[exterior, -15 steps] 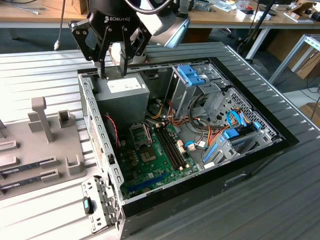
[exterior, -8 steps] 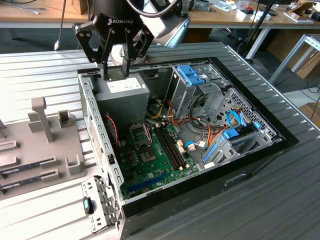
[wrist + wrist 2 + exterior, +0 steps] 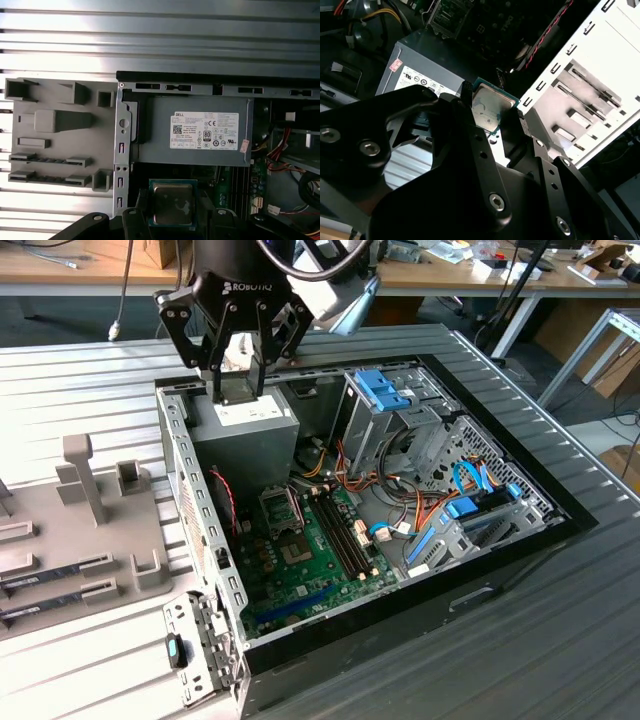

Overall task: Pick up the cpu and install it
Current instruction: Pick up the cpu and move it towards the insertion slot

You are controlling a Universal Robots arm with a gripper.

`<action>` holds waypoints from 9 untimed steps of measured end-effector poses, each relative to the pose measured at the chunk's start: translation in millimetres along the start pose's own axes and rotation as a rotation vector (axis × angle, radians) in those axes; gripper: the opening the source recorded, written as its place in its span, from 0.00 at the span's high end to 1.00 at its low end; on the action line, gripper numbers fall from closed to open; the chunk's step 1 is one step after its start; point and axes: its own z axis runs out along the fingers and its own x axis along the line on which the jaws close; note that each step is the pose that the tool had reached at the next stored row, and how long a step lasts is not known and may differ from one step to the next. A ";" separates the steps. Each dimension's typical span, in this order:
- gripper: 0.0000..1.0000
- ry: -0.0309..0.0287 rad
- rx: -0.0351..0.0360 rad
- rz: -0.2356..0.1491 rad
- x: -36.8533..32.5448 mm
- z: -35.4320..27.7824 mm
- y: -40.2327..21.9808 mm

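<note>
Gripper clamped on cpu, upper left of exterior view, over power supply. Risk: thin edge grip slips, chip tilts, drops onto board.

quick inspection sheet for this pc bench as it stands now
surface: ribbed metal table, open pc case on it
job's things: cpu held above the case near the power supply, not on the motherboard
clutter: grey parts tray with memory sticks, exterior view's left
grippers: gripper shut on cpu
cables: red-black wires by case wall; orange bundle mid-case
surroundings: workbenches behind
</note>
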 end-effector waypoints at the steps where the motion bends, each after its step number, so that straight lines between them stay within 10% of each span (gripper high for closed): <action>1: 0.53 0.0000 0.0000 0.000 -0.4 0.2 -0.1; 9: 0.53 0.0000 0.0002 0.000 -6.2 3.5 -2.1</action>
